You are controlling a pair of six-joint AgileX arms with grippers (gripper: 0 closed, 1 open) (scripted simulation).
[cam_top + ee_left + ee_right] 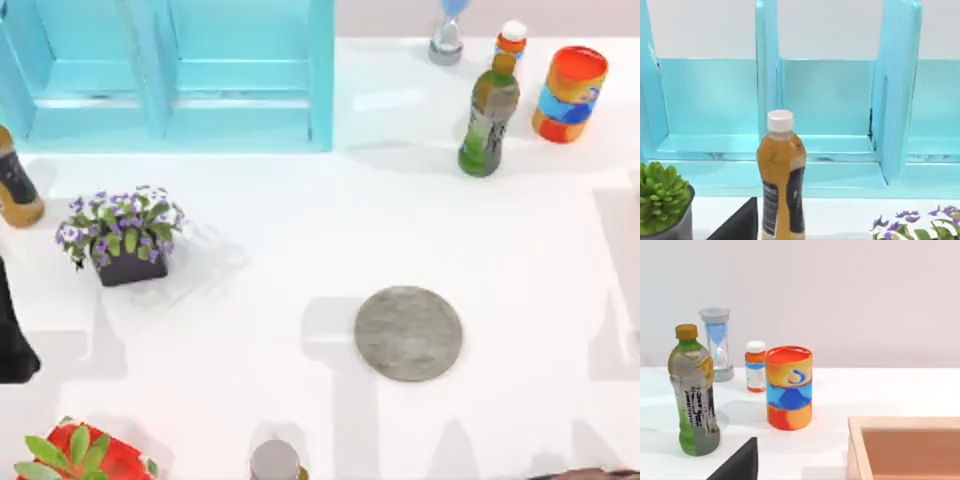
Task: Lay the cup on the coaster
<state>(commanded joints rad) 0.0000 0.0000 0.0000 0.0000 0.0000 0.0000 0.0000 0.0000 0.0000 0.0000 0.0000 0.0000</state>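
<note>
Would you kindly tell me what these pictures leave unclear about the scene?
- Top view: the cup is a faint glassy smear beside the flower pot; its pose is unreadable.
- Top view: the bottom edge cuts the grey-topped cylinder, the left edge the left arm.
- Right wrist view: the wooden box is cut by the frame edge.

Simulated tabletop: white table (pixel 300 240), clutter

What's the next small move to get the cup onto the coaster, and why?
Probably swing the left arm toward the faint glassy shape beside the flower pot, which looks like the cup. It lies left of the coaster, which is bare, and that arm is nearer. The right arm waits lower right.
</note>
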